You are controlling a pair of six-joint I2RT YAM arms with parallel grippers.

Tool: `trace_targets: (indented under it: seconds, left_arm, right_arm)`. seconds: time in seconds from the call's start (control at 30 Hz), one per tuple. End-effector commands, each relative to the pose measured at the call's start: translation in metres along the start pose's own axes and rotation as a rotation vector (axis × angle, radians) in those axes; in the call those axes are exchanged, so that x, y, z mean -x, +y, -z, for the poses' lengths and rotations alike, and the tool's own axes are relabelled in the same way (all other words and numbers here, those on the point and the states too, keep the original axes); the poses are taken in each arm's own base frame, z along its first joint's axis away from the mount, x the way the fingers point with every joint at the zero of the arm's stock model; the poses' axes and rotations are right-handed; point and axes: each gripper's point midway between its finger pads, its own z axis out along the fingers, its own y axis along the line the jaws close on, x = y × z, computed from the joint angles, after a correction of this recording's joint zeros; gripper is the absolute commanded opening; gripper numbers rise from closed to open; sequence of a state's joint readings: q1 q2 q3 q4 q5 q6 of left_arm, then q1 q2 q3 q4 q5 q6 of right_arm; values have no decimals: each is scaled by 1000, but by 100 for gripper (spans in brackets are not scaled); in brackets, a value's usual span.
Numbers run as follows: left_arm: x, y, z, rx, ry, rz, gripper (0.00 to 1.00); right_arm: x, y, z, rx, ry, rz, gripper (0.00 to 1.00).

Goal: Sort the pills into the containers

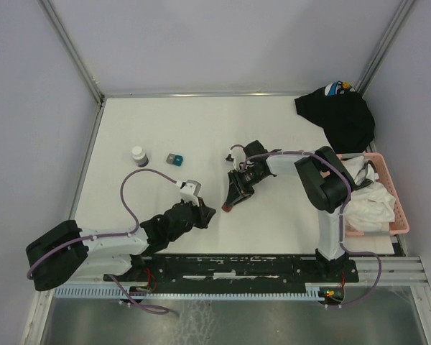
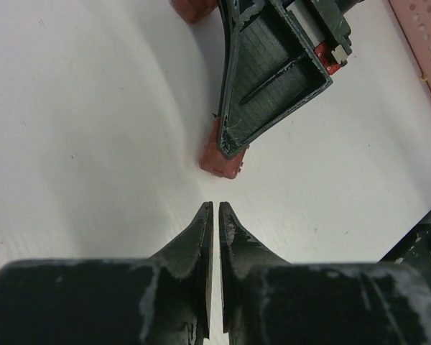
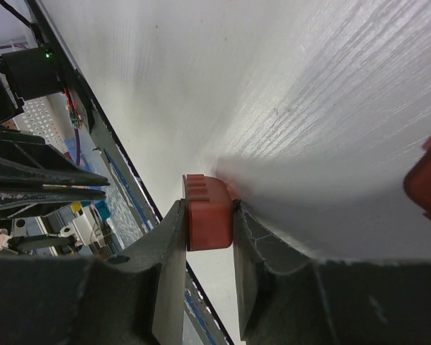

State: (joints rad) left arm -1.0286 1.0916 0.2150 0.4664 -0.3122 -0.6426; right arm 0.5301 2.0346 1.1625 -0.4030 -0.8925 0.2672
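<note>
My right gripper [image 1: 230, 203] is shut on a small dark-red square box [image 3: 208, 215], held at the table surface; the box also shows in the left wrist view [image 2: 219, 159] under the right fingers [image 2: 273, 65]. A second red box peeks in at the right wrist view's edge [image 3: 427, 180] and at the top of the left wrist view [image 2: 192, 8]. My left gripper [image 2: 215, 206] is shut and empty, just short of the held box, and it also shows in the top view [image 1: 203, 214]. A small vial [image 1: 138, 156] stands at the back left. No pills are visible.
A small teal square thing [image 1: 174, 159] lies next to the vial. A pink slatted basket [image 1: 396, 208] with white cloth sits at the right edge, with a black cloth [image 1: 337, 115] behind it. A metal rail [image 1: 93, 154] runs along the table's left side.
</note>
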Motion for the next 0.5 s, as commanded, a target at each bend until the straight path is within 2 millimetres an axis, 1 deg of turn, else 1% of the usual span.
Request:
trace_targets:
  seconds: [0.0,0.17,0.23,0.33,0.47]
  left_arm:
    - [38,-30,-12,-67,-95,50,12]
    - [49,-27,-17,-70,-93,69,10]
    - [52,-29,-17,-82,-90,72,10]
    - [48,-33,-20,-103,-68,70,9]
    - [32,-37,-29,-134,-24,85,8]
  right_arm:
    - [6,-7,-3,-32,-15,14,2]
    - [6,-7,-3,-34,-13,10,2]
    - [6,-7,-3,-34,-12,9,2]
    - [6,-9,-4,-35,-10,4,2]
    - [6,-9,-4,-34,-7,1,2]
